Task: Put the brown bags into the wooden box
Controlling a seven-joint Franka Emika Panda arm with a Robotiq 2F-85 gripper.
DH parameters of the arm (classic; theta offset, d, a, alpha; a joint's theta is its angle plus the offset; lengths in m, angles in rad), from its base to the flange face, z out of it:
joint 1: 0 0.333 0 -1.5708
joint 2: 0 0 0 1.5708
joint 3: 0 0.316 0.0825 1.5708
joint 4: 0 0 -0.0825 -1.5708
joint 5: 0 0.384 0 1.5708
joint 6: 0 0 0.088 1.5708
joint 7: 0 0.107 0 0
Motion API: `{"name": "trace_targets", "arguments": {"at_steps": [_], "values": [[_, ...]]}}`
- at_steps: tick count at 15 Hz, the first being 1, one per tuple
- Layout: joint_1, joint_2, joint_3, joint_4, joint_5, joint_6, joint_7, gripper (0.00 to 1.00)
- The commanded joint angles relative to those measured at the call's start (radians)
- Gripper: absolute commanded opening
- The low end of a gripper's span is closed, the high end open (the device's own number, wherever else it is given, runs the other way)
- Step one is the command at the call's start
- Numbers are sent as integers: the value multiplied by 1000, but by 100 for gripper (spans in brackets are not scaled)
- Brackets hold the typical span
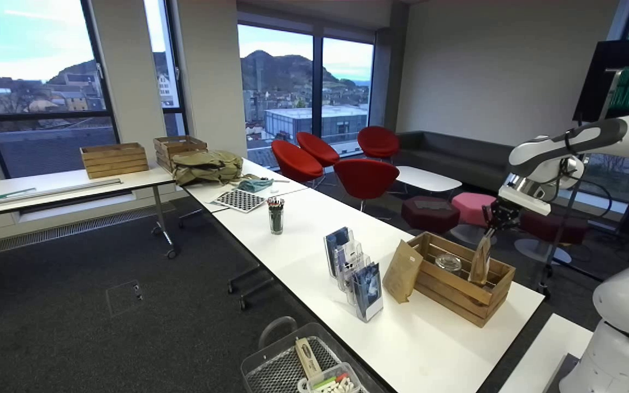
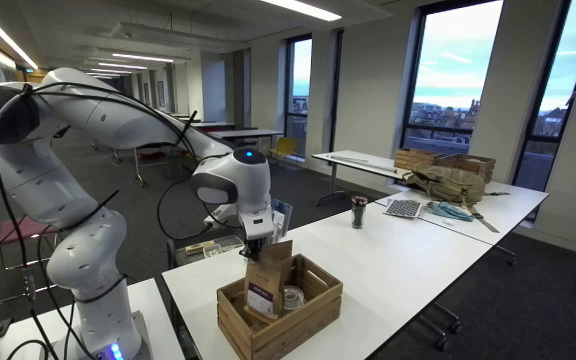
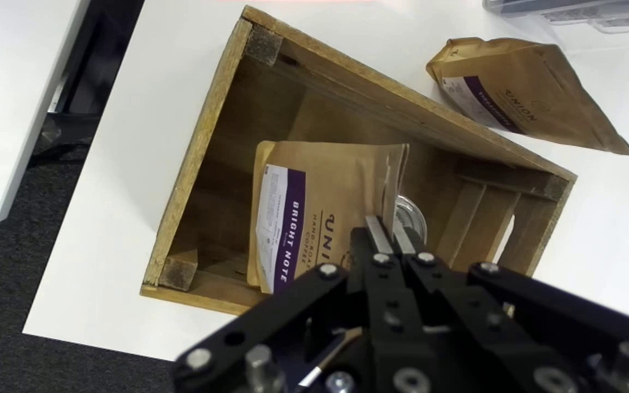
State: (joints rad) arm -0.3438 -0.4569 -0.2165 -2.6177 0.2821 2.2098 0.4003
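A tan kraft bag (image 1: 480, 265) (image 2: 264, 290) (image 3: 320, 185) with a purple label is inside the wooden box (image 1: 448, 292) (image 2: 300, 330) (image 3: 197, 158), roughly upright, its lower part below the rim. My gripper (image 1: 490, 233) (image 2: 252, 252) (image 3: 390, 237) is shut on its creased top from above. I cannot tell whether the bag's base rests on the box floor. The other brown bag (image 1: 402, 272) (image 3: 527, 101) stands on the white table outside, beside the box's long side, leaning. A round clear glass container (image 1: 448, 263) (image 2: 293, 298) (image 3: 411, 217) is in the box beside the held bag.
Clear holders with blue-white booklets (image 1: 352, 273) stand near the outside bag. A glass of pencils (image 1: 276, 215) and a chessboard (image 1: 241, 200) are farther along the table. A mesh basket (image 1: 279, 371) is beside the table edge. A backpack (image 1: 208, 166) and two other crates (image 1: 114, 159) are far off.
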Motion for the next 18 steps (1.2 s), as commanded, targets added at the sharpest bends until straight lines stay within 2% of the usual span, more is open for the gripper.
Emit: {"name": "trace_targets", "arguments": {"at_steps": [1,3,7,11,12,13,16,18], "values": [[-2,-7,5,-13,-8,-27,2,0],[34,32,-4,-9,32,-40,-41,0],[118,215,12,20,94,-57,-86,0],[156,383,28,77,109,-68,-87,0],[159,406,30,92,106,-72,-85,26],[161,426,33,113,104,-76,-77,27],[162,437,36,132,77,-67,-51,49],[158,397,33,121,54,-51,-34,64]]}}
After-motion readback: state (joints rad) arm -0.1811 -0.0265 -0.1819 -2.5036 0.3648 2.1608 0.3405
